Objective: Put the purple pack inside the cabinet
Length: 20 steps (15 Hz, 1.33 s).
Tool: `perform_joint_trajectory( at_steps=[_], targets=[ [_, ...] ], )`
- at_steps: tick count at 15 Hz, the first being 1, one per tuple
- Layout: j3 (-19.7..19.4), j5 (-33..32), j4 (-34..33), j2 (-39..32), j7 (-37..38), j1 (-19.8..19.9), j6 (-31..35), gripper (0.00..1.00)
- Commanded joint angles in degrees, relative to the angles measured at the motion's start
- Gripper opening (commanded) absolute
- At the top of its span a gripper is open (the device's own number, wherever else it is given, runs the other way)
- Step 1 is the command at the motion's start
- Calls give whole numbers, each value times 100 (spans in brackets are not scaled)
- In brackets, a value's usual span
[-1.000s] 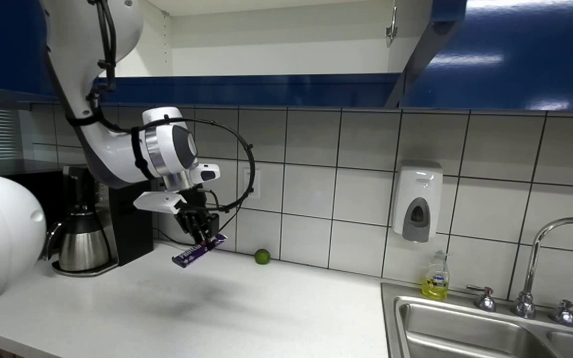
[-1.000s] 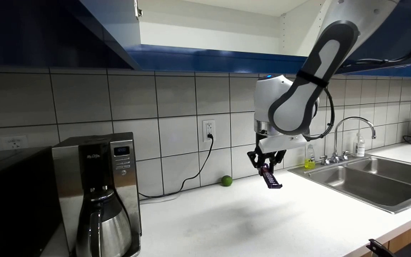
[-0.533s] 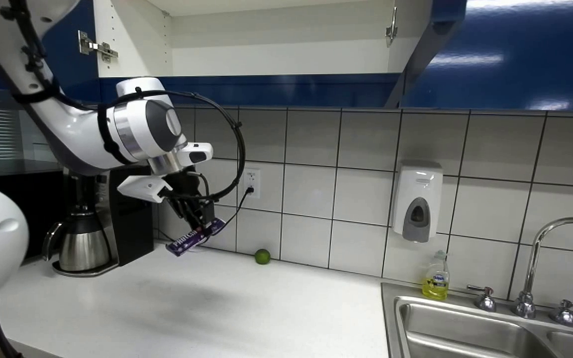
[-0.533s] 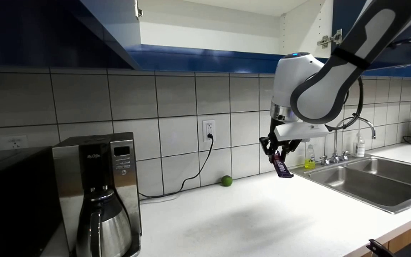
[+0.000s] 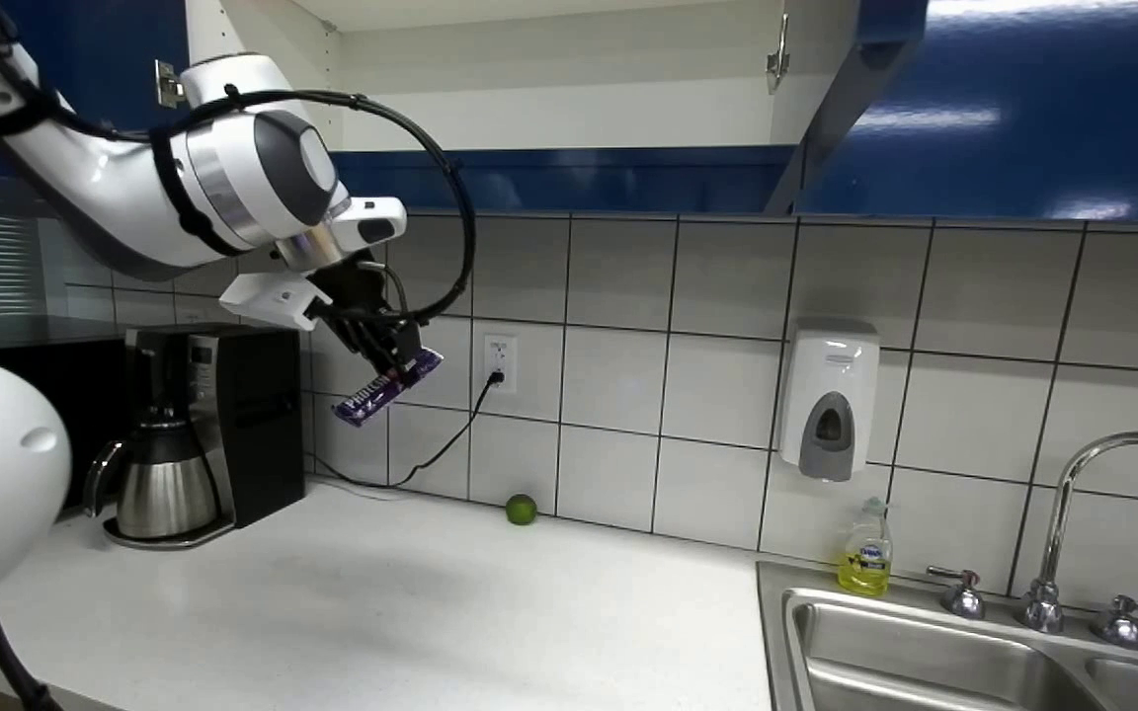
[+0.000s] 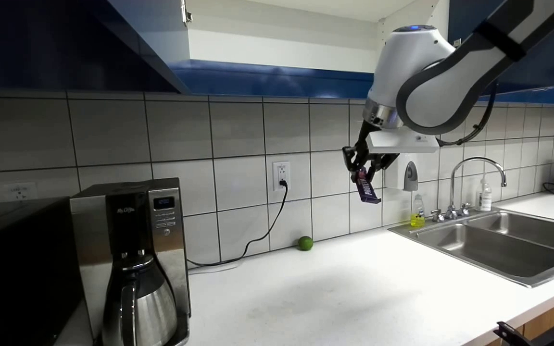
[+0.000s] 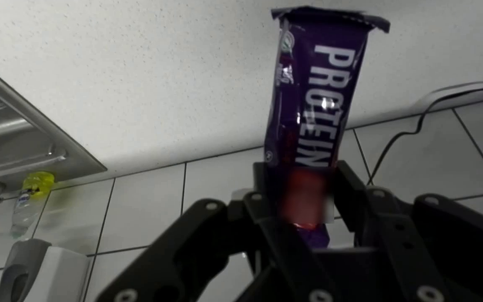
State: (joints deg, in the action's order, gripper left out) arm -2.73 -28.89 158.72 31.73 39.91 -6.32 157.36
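Observation:
The purple pack [image 5: 362, 403] is a flat bar with white PROTEIN lettering. My gripper [image 5: 403, 371] is shut on it and holds it tilted, well above the counter and in front of the tiled wall. The pack [image 6: 367, 190] and gripper [image 6: 361, 176] also show in an exterior view. In the wrist view the pack [image 7: 319, 92] sticks out between the fingers of the gripper [image 7: 302, 172]; its held part is blurred. The cabinet [image 5: 569, 180] is open, with a white interior and blue lower edge; it also shows in an exterior view [image 6: 282, 79]. The pack is below that edge.
An open blue door [image 5: 860, 89] hangs at one side of the cabinet. A coffee maker [image 6: 166, 240] stands on the counter [image 6: 306, 298]. A green ball [image 5: 521, 510] lies by the wall. A soap dispenser [image 5: 831, 400] and a sink [image 6: 493, 245] are on the far side.
The gripper has risen with the pack still held, to the height of the wall outlet. The forearm has swung back away from the cabinet opening.

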Motion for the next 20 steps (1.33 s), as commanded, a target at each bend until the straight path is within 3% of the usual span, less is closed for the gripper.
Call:
perform_joint_trajectory(
  at_steps=[1, 3, 4, 5, 6, 7, 8, 13, 20],
  targets=[
    [22, -12, 240, 900, -84, -198, -356, 16],
    [-2, -39, 11, 1044, -56, -379, -580, 16],
    [57, 20, 224, 1362, -129, -356, -599, 16],
    [601, 688, 246, 1514, -590, 111, -533, 16],
    [165, 187, 166, 1650, -198, -381, -730, 16],
    [213, 283, 132, 1776, -336, -361, -787, 16],
    [776, 931, 97, 1879, -740, 84, -776, 16],
    [1146, 1698, -75, 2304, -1364, 289, -835, 16],
    [1635, 1978, -816, 2423, -1540, 653, -990, 16]
  ],
)
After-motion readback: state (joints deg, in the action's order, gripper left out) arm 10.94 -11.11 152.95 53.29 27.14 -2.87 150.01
